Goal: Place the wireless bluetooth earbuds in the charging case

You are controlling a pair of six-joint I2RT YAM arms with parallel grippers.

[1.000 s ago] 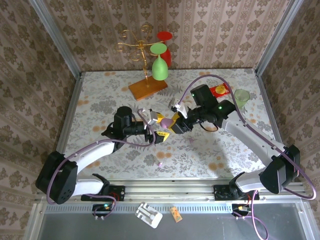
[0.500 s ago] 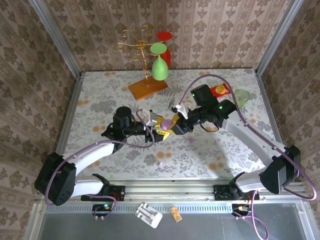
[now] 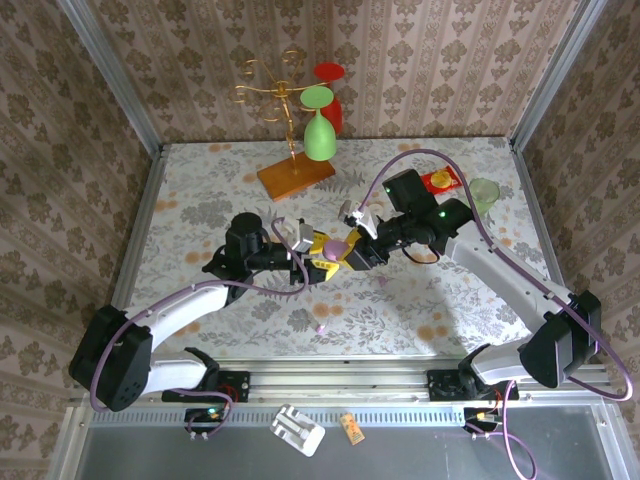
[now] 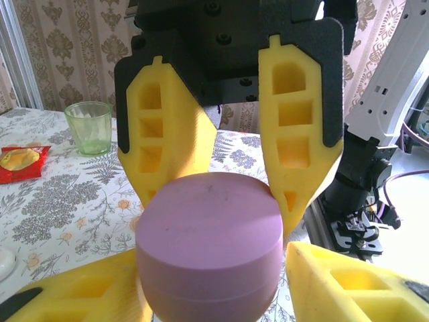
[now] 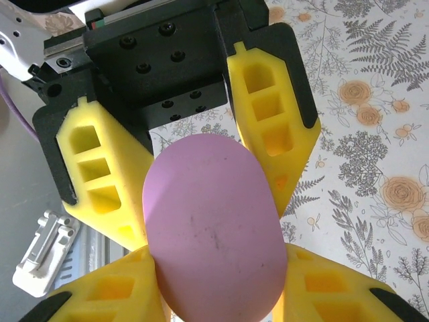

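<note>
Mid-table, L gripper (image 3: 316,258) & R gripper (image 3: 342,249) meet nose to nose, R clamped on the lilac case (image 3: 327,243), L still closing around it. Case lid looks closed. In the wrist views, yellow fingers (image 4: 301,154) of R gripper press opposite sides of the case, w/ L jaws still a little wider than the case. One earbud (image 3: 381,282) lies loose on the table (image 3: 200,195), just near-right of the grippers. Second earbud (image 3: 320,327) lies nearer the front edge. Green cup (image 3: 484,192) & red packet (image 3: 440,181) sit far right.
</note>
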